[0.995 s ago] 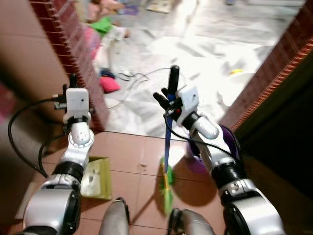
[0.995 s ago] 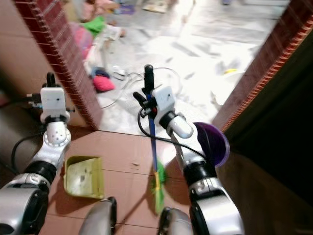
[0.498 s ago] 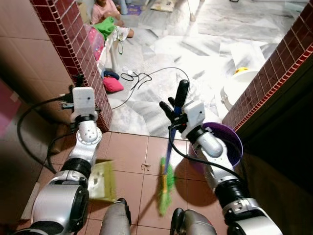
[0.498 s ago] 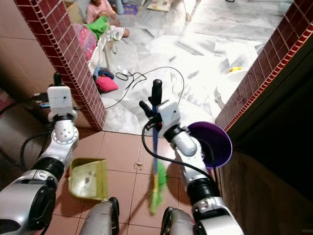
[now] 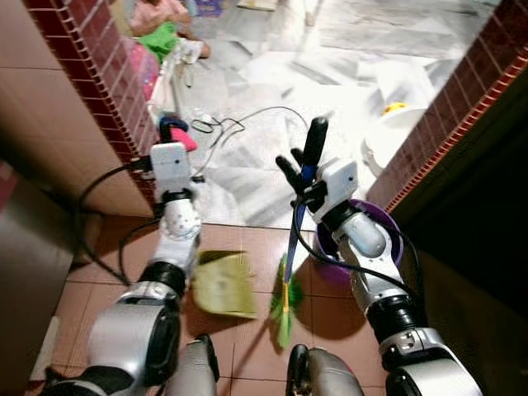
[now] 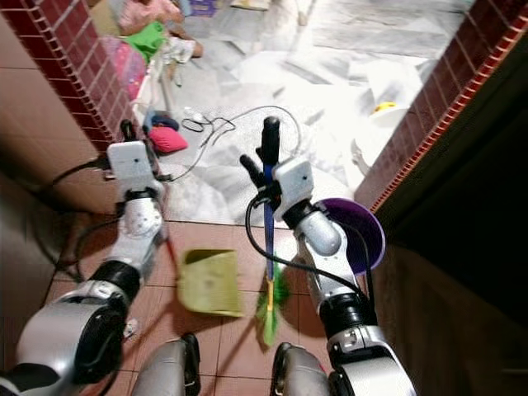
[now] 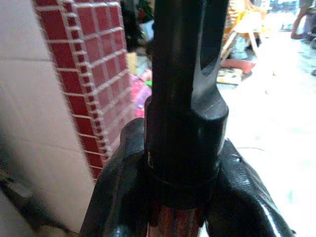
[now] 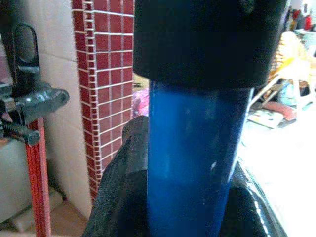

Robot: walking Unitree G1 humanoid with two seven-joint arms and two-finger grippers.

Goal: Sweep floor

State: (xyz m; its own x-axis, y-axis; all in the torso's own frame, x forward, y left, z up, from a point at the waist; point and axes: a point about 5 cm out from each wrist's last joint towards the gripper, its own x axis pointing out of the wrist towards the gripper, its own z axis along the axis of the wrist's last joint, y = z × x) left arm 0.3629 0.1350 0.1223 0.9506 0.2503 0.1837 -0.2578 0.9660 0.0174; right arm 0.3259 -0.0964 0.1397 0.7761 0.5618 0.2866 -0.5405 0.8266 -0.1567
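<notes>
Right gripper (image 5: pixel 302 175) pinched the blue broom handle (image 6: pixel 268 227) upright, its green bristles (image 5: pixel 284 304) down on the brown floor tiles (image 5: pixel 247 247). Left gripper (image 6: pixel 130 142) clamped the red handle of the green dustpan (image 6: pixel 209 283), which hung just beside the bristles, well to the left of a purple bucket (image 6: pixel 364 231).

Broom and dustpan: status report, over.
Right gripper shut on the blue broom, bristles on the tiles. Left gripper shut on the dustpan handle. Purple bucket beside right arm; cable on floor ahead.
</notes>
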